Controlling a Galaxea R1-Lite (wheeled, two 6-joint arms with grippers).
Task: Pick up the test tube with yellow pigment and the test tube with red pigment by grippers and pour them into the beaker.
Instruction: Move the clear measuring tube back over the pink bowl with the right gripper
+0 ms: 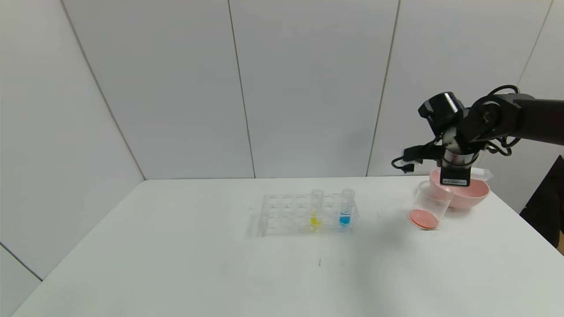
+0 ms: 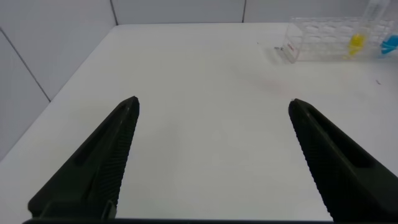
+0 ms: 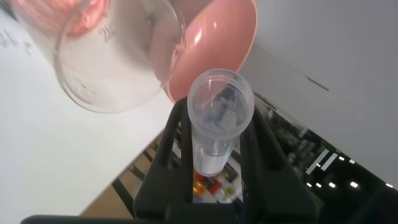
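Clamping the test tube with red pigment (image 3: 219,118), the right gripper (image 1: 456,176) partly hides the beaker (image 1: 429,203).

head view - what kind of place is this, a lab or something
Probably a mock chemistry bench in a robot test room: a clear tube rack with coloured liquids, a beaker and plain white wall panels.

Black right arm (image 1: 506,116) with looping black cables, a white-labelled wrist block, seemingly ribbed black fingers (image 2: 102,165).
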